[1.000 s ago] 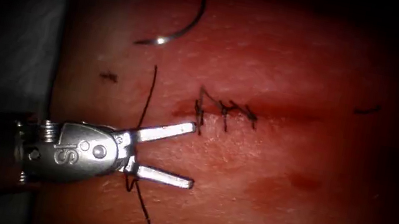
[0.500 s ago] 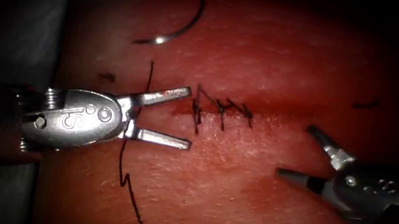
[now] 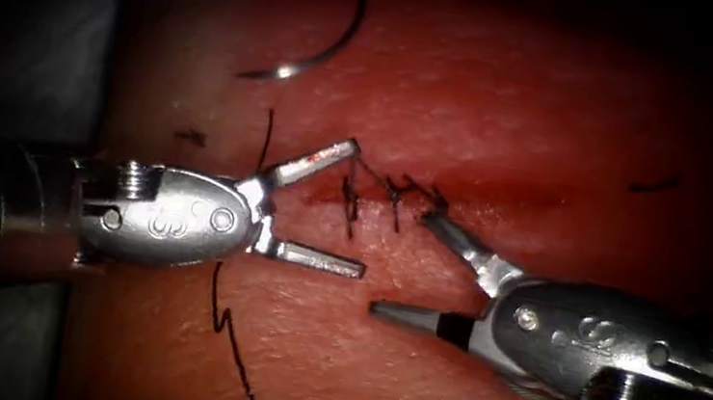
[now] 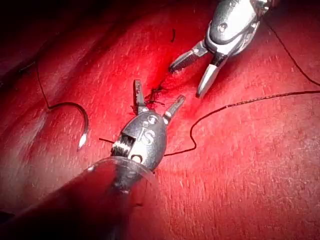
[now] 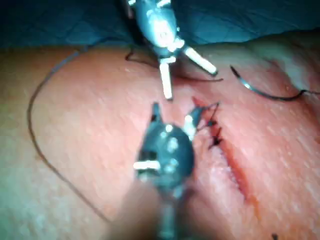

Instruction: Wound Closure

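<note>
The tissue bears a cut with several dark stitches at its left end. My left tool stands open at those stitches, its upper jaw beside a thread tail, and holds nothing. My right tool is open too, its upper jaw touching the stitches from the right, with nothing in it. The curved needle lies free on the tissue, above and left of the cut. Its thread runs under the left tool. In the left wrist view the left tool gapes at the stitches, close to the right tool.
A short cut end of thread lies left of the stitches and another far to the right. Red fluid pools along the cut. The tissue's left edge drops to a dark surface. In the right wrist view, thread loops wide.
The left tool rose from below the cut to the stitches, jaws still open. The right tool came in from the right and reached the stitches. The needle has not moved.
</note>
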`<state>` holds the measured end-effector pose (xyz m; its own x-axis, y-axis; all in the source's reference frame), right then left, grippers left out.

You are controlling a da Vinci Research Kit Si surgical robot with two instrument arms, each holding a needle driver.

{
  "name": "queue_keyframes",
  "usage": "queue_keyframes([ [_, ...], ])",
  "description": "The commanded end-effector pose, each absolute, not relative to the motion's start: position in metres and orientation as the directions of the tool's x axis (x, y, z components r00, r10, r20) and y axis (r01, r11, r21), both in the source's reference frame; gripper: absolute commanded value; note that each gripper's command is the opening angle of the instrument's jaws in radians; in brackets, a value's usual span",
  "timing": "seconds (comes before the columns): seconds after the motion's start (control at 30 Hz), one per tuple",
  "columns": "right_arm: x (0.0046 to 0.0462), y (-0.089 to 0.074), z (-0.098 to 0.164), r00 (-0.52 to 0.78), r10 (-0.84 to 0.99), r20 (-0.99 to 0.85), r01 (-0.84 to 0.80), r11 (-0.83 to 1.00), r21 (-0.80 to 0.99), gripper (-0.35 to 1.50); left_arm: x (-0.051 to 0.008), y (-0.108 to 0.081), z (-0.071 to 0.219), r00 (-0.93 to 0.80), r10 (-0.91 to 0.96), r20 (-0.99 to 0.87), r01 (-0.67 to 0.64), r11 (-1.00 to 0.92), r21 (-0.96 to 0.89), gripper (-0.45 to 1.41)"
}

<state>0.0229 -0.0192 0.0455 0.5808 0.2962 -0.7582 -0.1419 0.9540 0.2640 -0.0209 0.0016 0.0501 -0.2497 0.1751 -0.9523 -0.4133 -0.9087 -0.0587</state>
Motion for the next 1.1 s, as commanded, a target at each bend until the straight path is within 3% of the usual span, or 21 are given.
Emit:
queue_keyframes([
  [0.03, 0.0241, -0.020, 0.046, 0.576, 0.294, -0.763, -0.132, 0.954, 0.268, 1.45, -0.0213, 0.001, 0.050, -0.244, 0.165, -0.956, -0.419, -0.907, -0.049, 0.59],
  [0.1, 0.0248, -0.021, 0.046, 0.571, 0.299, -0.765, -0.131, 0.953, 0.274, 1.45, -0.0213, 0.001, 0.050, -0.236, 0.135, -0.962, -0.437, -0.899, -0.019, 0.47],
  [0.2, 0.0253, -0.021, 0.046, 0.571, 0.298, -0.765, -0.133, 0.953, 0.272, 1.45, -0.0215, 0.001, 0.049, -0.257, 0.088, -0.962, -0.436, -0.899, 0.035, 0.16],
  [0.23, 0.0253, -0.021, 0.046, 0.571, 0.298, -0.765, -0.133, 0.953, 0.272, 1.45, -0.0216, 0.001, 0.049, -0.269, 0.067, -0.961, -0.431, -0.901, 0.058, -0.05],
  [0.3, 0.0255, -0.021, 0.046, 0.571, 0.297, -0.766, -0.133, 0.953, 0.271, 1.45, -0.0216, 0.001, 0.049, -0.270, 0.068, -0.960, -0.432, -0.900, 0.058, -0.11],
  [0.37, 0.0256, -0.022, 0.047, 0.573, 0.287, -0.768, -0.123, 0.956, 0.266, 1.45, -0.0211, 0.001, 0.048, -0.265, 0.071, -0.962, -0.434, -0.899, 0.053, 0.00],
  [0.7, 0.0257, -0.023, 0.049, 0.664, 0.246, -0.706, -0.056, 0.958, 0.280, 1.45, -0.0170, 0.003, 0.048, -0.301, 0.105, -0.948, -0.471, -0.881, 0.052, 0.04],
  [0.83, 0.0253, -0.023, 0.049, 0.662, 0.244, -0.709, -0.054, 0.959, 0.279, 1.40, -0.0159, 0.003, 0.048, -0.309, 0.111, -0.944, -0.474, -0.879, 0.052, 0.19],
  [0.97, 0.0234, -0.022, 0.049, 0.660, 0.248, -0.709, -0.077, 0.961, 0.265, 1.31, -0.0111, 0.005, 0.050, -0.266, 0.229, -0.936, -0.462, -0.883, -0.085, -0.15],
  [1.03, 0.0225, -0.022, 0.048, 0.657, 0.252, -0.710, -0.090, 0.962, 0.258, 1.30, -0.0088, 0.007, 0.052, -0.284, 0.262, -0.922, -0.497, -0.863, -0.092, -0.03],
  [1.1, 0.0222, -0.021, 0.048, 0.656, 0.253, -0.711, -0.094, 0.962, 0.255, 1.30, -0.0081, 0.008, 0.053, -0.317, 0.282, -0.906, -0.551, -0.832, -0.066, -0.08],
])
